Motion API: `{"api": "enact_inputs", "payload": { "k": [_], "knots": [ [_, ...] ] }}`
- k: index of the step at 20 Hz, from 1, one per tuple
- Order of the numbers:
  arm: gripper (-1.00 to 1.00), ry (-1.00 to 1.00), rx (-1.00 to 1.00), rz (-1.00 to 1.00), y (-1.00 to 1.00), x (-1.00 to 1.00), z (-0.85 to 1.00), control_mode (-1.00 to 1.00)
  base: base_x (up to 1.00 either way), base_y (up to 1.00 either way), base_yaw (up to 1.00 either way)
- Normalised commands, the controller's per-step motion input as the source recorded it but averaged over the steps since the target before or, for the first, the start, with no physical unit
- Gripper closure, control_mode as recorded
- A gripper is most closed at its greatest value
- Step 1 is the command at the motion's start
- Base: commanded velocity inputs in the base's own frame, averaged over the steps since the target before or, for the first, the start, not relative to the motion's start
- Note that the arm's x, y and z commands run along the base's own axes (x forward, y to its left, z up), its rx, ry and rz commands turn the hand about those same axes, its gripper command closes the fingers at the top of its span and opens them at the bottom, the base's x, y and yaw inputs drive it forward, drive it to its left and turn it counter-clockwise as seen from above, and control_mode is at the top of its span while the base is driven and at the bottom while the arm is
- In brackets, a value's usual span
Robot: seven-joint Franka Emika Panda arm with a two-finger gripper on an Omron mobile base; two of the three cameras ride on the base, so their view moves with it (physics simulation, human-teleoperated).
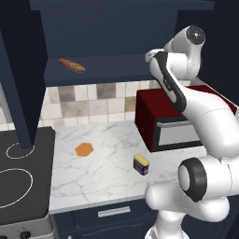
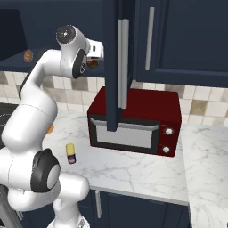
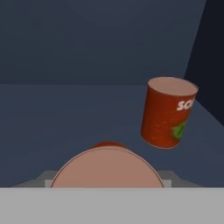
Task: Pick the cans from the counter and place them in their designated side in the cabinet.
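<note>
While the end effector (image 2: 94,60) grips what looks like a red can (image 3: 107,168) inside the cabinet (image 3: 65,118), a red soup can (image 3: 168,113) sits upright just ahead, and the yellow tin (image 1: 141,164) waits well below on the worktop (image 1: 102,182).

Base views flank the counter (image 1: 107,158) — hand view close inside the cabinet (image 3: 87,52)

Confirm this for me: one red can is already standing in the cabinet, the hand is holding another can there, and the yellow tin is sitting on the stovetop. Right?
Not quite. The yellow tin sits on the marble counter in front of the microwave, not on the stovetop; the left base view shows it. The rest holds: the hand view shows a red can in the cabinet and another can at the gripper.
</note>
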Motion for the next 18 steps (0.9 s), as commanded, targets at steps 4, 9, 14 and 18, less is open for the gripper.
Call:
{"api": "enact_inputs", "payload": {
  "k": [4, 9, 14, 18],
  "knots": [
    [1.00, 0.05, 0.00, 0.00, 0.00, 0.19, -0.08, -1.00, 0.00, 0.00, 0.00],
    [1.00, 0.06, 0.00, 0.00, 0.00, 0.20, -0.06, -1.00, 0.00, 0.00, 0.00],
    [1.00, 0.02, -0.01, 0.00, 0.00, 0.13, -0.16, -1.00, 0.00, 0.00, 0.00],
    [1.00, 0.00, -0.02, 0.00, 0.00, 0.08, -0.33, -1.00, 0.00, 0.00, 0.00]
  ]
}}
